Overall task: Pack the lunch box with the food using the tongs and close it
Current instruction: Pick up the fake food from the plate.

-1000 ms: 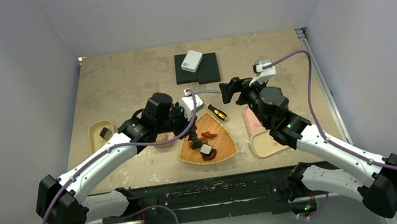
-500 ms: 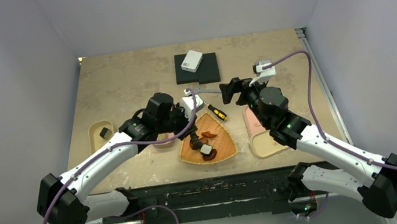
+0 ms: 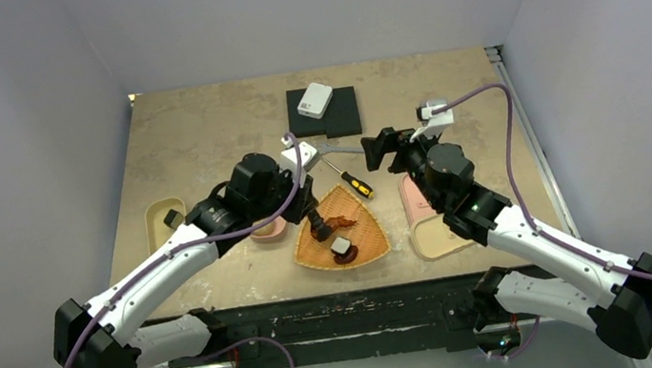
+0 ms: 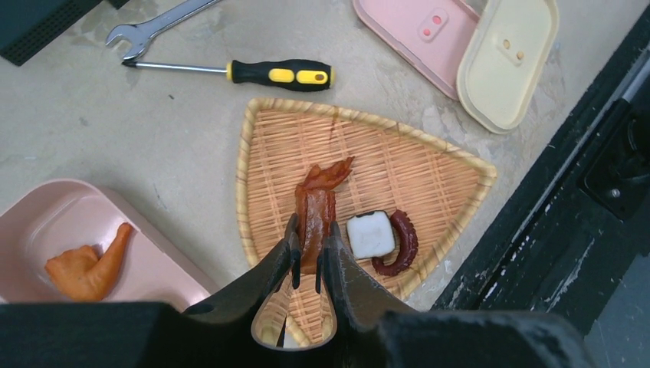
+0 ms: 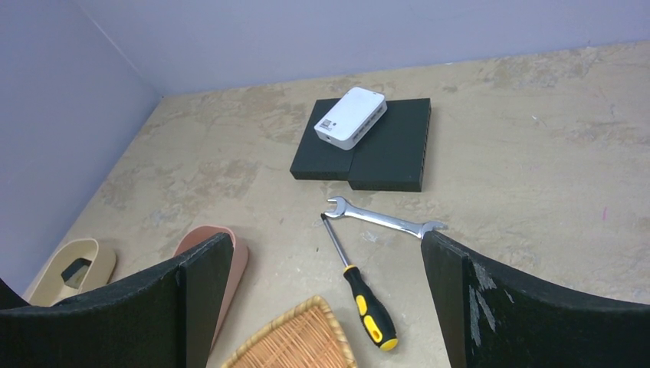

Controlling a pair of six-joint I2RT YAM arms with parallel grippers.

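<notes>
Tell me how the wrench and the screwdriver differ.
The wrench is bare silver metal; the screwdriver has a yellow-and-black handle. The wrench is flat with forked ends; the screwdriver has a thin shaft. Both lie on the table, screwdriver tip beside wrench head.

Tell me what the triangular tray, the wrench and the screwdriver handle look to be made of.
The woven tray looks like bamboo or rattan: matte tan strips in a visible weave, with a bound rim. The wrench looks like bare metal, silvery with a dull shine. The screwdriver handle is probably plastic or rubber, smooth black with yellow inlays.
</notes>
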